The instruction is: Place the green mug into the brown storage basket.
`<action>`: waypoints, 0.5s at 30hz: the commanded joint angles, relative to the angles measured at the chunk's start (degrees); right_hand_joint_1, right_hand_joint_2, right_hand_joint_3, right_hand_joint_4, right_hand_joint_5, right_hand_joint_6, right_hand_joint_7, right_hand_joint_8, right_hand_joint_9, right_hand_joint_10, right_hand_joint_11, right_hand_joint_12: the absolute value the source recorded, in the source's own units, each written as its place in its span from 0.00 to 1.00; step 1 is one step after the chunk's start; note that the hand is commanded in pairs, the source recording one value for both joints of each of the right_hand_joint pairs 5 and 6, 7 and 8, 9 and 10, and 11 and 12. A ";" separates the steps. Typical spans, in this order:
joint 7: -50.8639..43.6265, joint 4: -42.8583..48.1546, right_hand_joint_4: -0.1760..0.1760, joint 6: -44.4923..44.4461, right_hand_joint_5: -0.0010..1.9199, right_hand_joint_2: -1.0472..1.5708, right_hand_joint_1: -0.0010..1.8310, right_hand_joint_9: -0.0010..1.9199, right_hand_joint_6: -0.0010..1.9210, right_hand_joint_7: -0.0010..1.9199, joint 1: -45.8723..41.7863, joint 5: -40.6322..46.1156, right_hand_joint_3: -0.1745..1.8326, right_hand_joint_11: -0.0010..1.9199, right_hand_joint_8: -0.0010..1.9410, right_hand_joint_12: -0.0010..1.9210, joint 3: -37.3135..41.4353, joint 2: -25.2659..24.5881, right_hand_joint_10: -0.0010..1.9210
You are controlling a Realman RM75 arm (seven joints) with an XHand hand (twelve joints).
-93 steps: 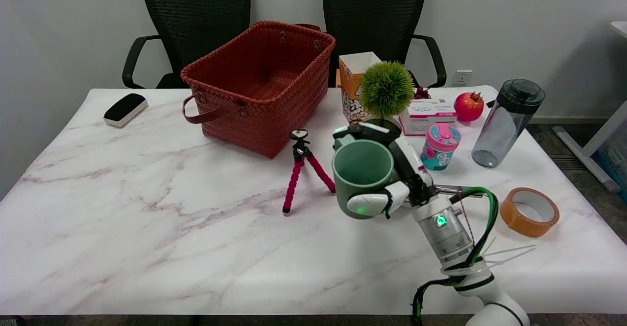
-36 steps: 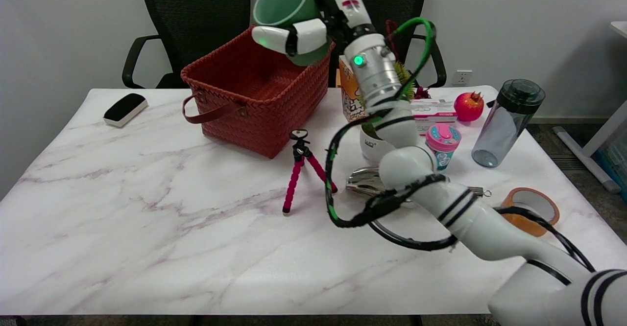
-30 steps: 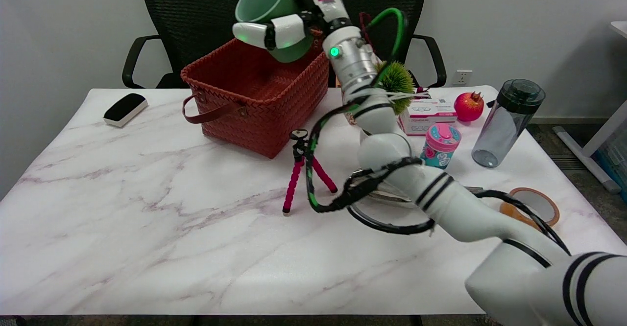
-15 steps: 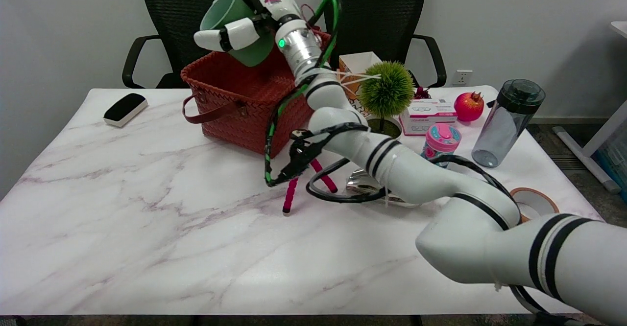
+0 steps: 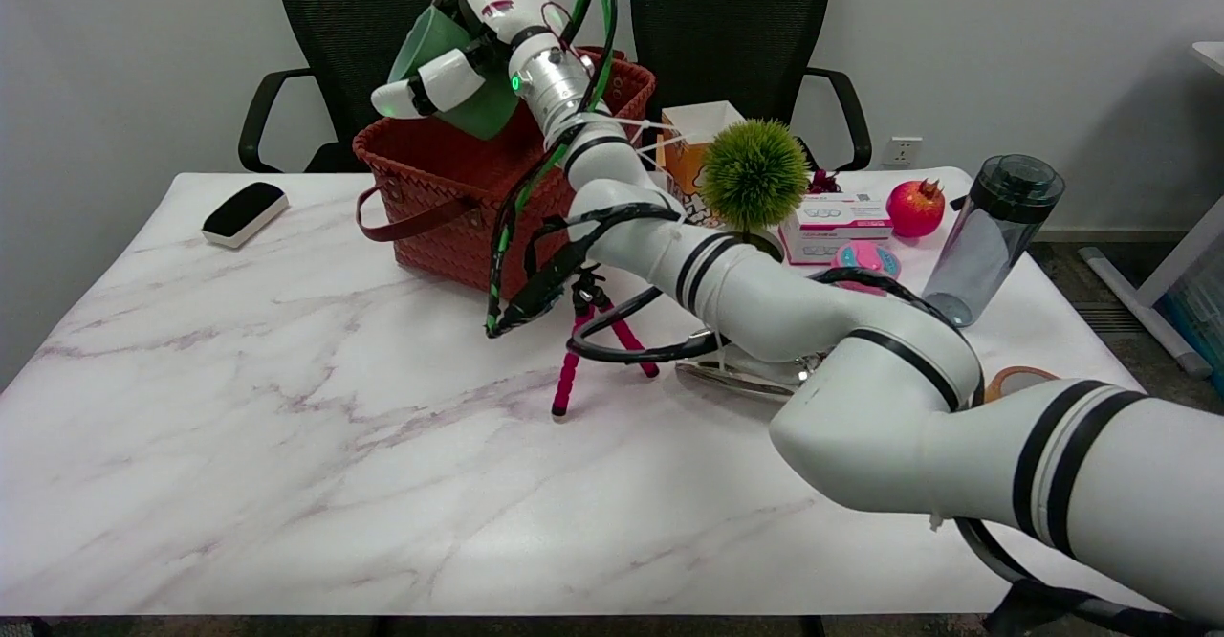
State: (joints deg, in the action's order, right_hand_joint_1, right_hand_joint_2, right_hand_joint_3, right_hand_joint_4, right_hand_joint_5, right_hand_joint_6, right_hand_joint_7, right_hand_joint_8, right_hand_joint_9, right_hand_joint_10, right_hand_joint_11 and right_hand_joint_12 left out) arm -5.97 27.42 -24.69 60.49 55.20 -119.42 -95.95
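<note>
My right hand [image 5: 457,55] holds the green mug [image 5: 449,82] in the air above the brown woven storage basket [image 5: 459,199], over its far left part. The mug is tilted, its mouth turned up and to the left, with one white finger [image 5: 421,94] wrapped across its side. The mug's bottom hangs just above the basket's opening. The white right arm [image 5: 727,283] stretches from the lower right across the table to the basket and hides part of the basket's right wall.
A pink-legged mini tripod [image 5: 585,340] stands in front of the basket under the arm. A green spiky plant [image 5: 754,176], carton [image 5: 690,144], white box [image 5: 836,224], pomegranate [image 5: 914,207], dark bottle [image 5: 991,235] and shiny metal item [image 5: 736,377] are at right. A black-and-white eraser [image 5: 245,213] lies far left.
The right arm has carried the mug up from the table and leftward over the basket; in the last half second it moved slightly left and lower, and the mug tilted further.
</note>
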 commanded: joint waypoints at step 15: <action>-6.14 -5.27 0.50 2.93 0.00 0.30 0.60 0.04 0.00 0.21 0.99 3.63 0.51 0.10 0.21 0.10 6.22 0.88 0.04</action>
State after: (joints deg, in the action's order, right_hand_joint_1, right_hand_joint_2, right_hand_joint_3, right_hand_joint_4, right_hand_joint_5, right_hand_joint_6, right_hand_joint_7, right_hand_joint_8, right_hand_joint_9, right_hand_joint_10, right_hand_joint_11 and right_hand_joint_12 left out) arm -10.40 22.44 -22.74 62.12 56.40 -115.53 -96.14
